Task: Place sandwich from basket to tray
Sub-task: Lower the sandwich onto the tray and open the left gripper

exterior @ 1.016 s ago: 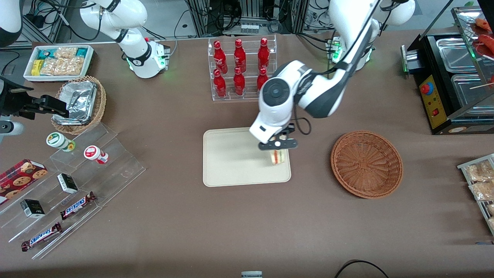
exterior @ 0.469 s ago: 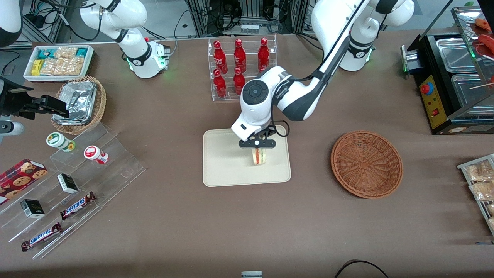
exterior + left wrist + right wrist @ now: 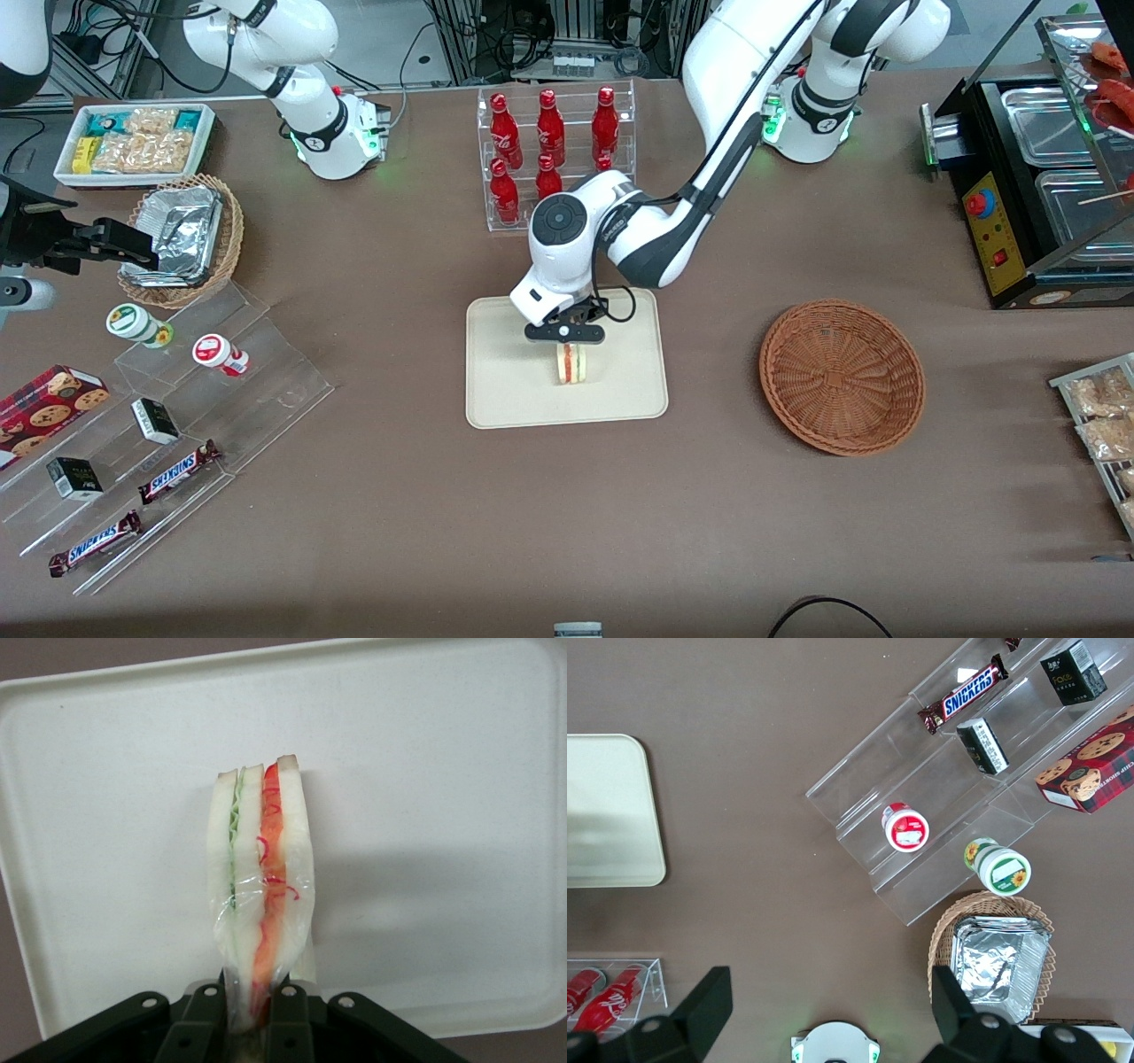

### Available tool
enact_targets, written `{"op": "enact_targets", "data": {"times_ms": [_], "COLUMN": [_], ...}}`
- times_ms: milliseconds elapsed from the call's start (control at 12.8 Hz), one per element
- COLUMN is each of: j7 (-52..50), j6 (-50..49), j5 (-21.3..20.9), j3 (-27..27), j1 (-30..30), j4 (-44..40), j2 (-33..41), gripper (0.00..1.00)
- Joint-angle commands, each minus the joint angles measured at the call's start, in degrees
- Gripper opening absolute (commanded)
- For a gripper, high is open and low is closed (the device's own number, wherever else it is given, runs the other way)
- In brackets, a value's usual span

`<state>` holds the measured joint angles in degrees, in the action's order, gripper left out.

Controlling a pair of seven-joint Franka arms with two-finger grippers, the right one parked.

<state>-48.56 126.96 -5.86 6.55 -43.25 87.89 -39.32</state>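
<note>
Your end effector [image 3: 564, 333] hangs over the middle of the tray [image 3: 496, 399], pinching the sandwich [image 3: 571, 363] by one narrow end. In the wrist view its fingers [image 3: 288, 1014] are pressed against the two bread faces, with clear wrap bunched between them. The basket [image 3: 842, 377] sits well apart, toward the working arm's end of the worktop, with nothing in it.

Treat the sandwich as light and soft. It looks like bread slices and filling in a thin film, so it will likely squash if you squeeze harder, and the film may let it slip. Gripping across the flat bread faces near one end, as you have it, seems the sensible hold, since the layers are pressed together rather than pried apart.

Its long axis runs away from the fingers, with the free end hanging down toward the tray. The cut edge with the orange-red and green stripes faces the wrist camera. You cannot tell from these views whether the free end is touching the tray or just above it, so judge the release height with care. Once let go it will probably tip onto one bread face.
</note>
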Motion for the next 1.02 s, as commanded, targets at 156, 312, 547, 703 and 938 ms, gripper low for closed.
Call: {"op": "enact_targets", "data": {"times_ms": [156, 312, 547, 703, 938], "j7": [-2.2, -2.4, -2.5, -2.6, -3.6], "j6": [1.9, 2.0, 2.2, 1.9, 1.0], "j5": [-1.9, -2.1, -2.6, -3.0, -3.0], "j3": [-0.9, -1.0, -1.0, -1.3, -2.6], "j1": [-2.2, -2.5, -2.6, -2.5, -2.1], "j4": [-2.0, -2.0, -2.0, -2.1, -2.0], "j2": [-2.8, -2.8, -3.4, -2.8, -1.1], "gripper": [0.0, 0.0, 1.0, 1.0, 1.0]}}
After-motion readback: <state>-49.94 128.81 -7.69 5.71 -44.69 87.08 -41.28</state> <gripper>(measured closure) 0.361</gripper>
